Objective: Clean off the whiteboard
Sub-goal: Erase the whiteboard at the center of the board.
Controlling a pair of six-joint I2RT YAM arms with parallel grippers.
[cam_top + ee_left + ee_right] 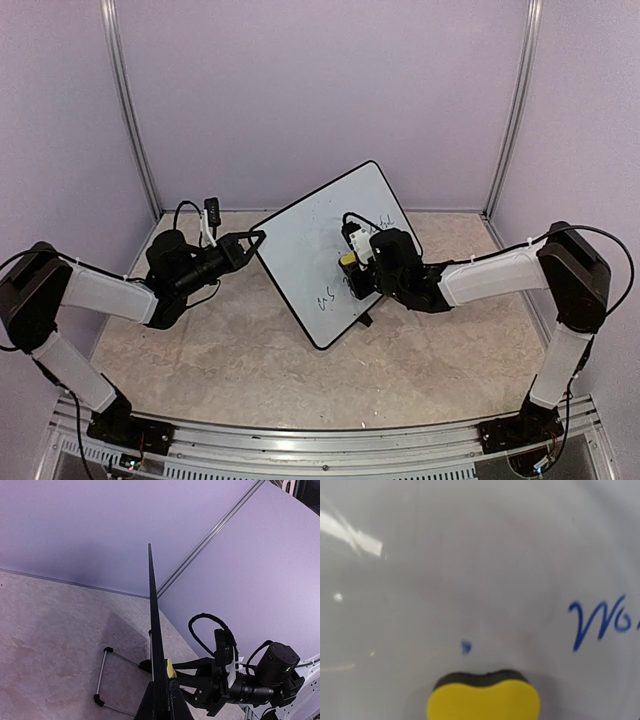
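The whiteboard (pixel 320 240) stands tilted on the table, with dark marks near its lower edge (pixel 326 295) and its upper right corner. My left gripper (pixel 256 238) is shut on the board's left corner; in the left wrist view the board (pixel 152 620) runs edge-on between the closed fingers of that gripper (pixel 162 681). My right gripper (pixel 352 262) is shut on a yellow sponge (pixel 346 259), whose dark face presses on the board. In the right wrist view the sponge (pixel 483 702) sits below a small blue dot (pixel 465 646), with blue writing (pixel 600 622) to its right.
The board's silver wire stand (pixel 102 677) rests on the marble tabletop (pixel 220 350) behind it. Lilac walls with metal posts (pixel 130 110) close in the back and sides. The right arm's wrist and cable (pixel 260 677) are close beside the board's front face.
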